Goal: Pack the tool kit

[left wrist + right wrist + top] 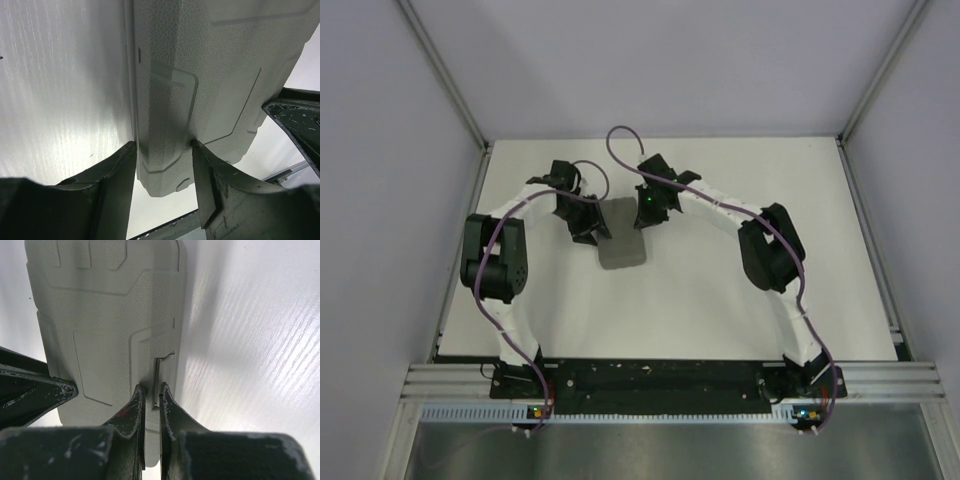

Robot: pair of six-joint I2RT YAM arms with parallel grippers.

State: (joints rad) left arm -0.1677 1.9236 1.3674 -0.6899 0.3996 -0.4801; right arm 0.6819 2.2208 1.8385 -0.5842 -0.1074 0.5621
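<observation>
Small flat grey plastic clamshell case (620, 245) lies shut on the white bench (720, 300), between my two claws. Lid is down, so the contents are hidden.

My left claw (162, 147) straddles the moulded strip along the case's left edge, fingers touching both sides. I cannot tell if it clamps; probably it is bracing.

My right claw (150, 389) is closed, tips against the small latch tab (165, 371) on the case's right edge, likely pressing it home.

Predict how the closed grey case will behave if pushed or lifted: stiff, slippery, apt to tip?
The grey case looks like panelled moulded plastic, so probably stiff. Lying flat and low on the table, it should slide rather than tip. Its pebbled skin may aid grip, but the right gripper pinches only a thin edge tab, so it could swing.
</observation>
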